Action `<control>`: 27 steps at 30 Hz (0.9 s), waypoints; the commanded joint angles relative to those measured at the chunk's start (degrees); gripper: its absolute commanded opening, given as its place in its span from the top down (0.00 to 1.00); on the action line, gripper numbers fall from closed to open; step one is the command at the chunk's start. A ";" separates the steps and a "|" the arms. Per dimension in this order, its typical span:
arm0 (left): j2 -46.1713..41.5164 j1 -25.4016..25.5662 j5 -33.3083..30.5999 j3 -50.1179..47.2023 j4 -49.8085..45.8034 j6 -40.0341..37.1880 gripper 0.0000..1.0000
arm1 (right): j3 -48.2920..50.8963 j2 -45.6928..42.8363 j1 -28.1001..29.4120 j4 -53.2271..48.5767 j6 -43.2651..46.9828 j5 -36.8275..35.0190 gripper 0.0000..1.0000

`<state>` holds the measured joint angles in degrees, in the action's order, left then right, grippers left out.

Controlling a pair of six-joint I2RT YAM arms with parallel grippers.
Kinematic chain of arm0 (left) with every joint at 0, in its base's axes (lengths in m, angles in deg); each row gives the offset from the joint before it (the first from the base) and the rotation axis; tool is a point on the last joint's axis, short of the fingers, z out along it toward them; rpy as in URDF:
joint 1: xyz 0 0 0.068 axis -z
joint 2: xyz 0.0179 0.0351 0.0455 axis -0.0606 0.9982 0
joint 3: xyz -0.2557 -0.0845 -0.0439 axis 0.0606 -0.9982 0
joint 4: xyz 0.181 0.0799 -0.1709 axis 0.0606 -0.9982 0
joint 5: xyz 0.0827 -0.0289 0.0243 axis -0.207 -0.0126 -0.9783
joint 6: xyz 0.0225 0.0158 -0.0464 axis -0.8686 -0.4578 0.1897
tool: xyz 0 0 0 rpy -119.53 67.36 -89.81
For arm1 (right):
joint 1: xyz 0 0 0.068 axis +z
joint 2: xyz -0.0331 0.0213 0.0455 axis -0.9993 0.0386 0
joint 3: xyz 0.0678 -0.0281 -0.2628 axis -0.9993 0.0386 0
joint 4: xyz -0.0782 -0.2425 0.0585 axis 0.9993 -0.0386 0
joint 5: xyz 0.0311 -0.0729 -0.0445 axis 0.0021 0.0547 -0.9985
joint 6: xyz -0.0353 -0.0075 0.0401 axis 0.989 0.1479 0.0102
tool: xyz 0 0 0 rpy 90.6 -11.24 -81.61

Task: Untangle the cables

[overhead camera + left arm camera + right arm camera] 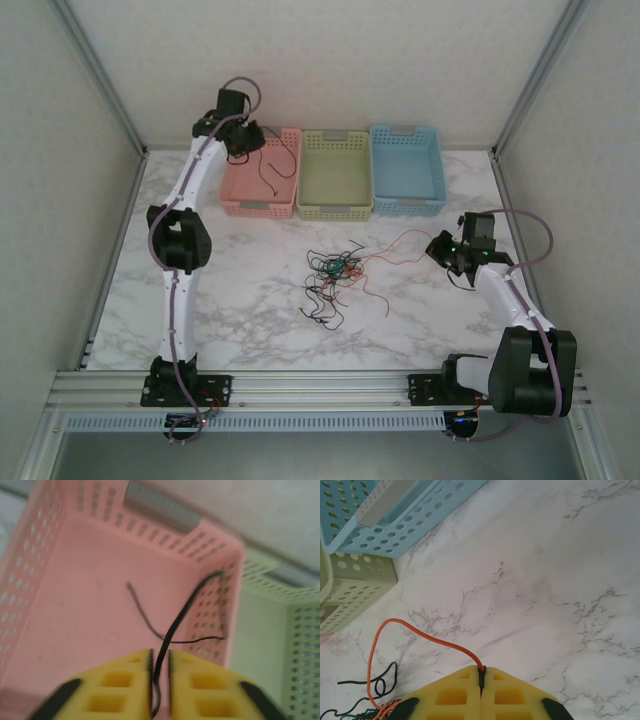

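Note:
A tangle of thin black, orange and teal cables lies mid-table, its edge at the lower left of the right wrist view. My right gripper is shut on the end of an orange cable that arcs back to the tangle. My left gripper hovers over the pink basket. Its jaws stand a narrow gap apart. A black cable runs loosely through that gap and loops down onto the basket floor.
A green basket and a blue basket stand in a row to the right of the pink one at the back. Bare marble surrounds the tangle. Frame posts rise at the rear corners.

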<state>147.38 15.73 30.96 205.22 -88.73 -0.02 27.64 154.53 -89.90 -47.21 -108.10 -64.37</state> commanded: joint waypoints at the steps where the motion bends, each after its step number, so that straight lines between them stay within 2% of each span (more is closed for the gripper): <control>1: 0.45 -0.47 -0.54 -4.79 1.94 0.23 0.59 | 0.96 0.31 -0.09 0.99 -0.55 0.82 1.00; 6: -2.29 -0.47 -1.98 -10.14 3.89 -0.43 0.40 | 0.83 0.80 -0.09 1.00 -0.71 1.34 1.00; 13: -11.29 -0.57 -7.07 -11.77 3.90 -2.55 0.24 | 0.87 1.41 -0.10 1.34 -0.89 1.59 1.00; 22: -16.63 -3.14 -8.37 -12.32 1.50 -3.26 0.20 | 0.85 1.44 -0.02 1.44 -0.89 1.55 1.00; 24: -15.76 -3.54 -5.86 -12.08 1.51 -3.12 0.21 | 0.83 1.49 -0.01 1.44 -0.89 1.54 1.00; 27: -10.33 -3.32 0.81 -6.69 -1.79 -3.85 0.24 | 0.83 1.57 0.00 1.51 -0.89 1.62 1.00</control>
<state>132.25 12.19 26.17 195.54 -87.22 -2.62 27.64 155.51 -89.90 -46.33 -108.34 -63.98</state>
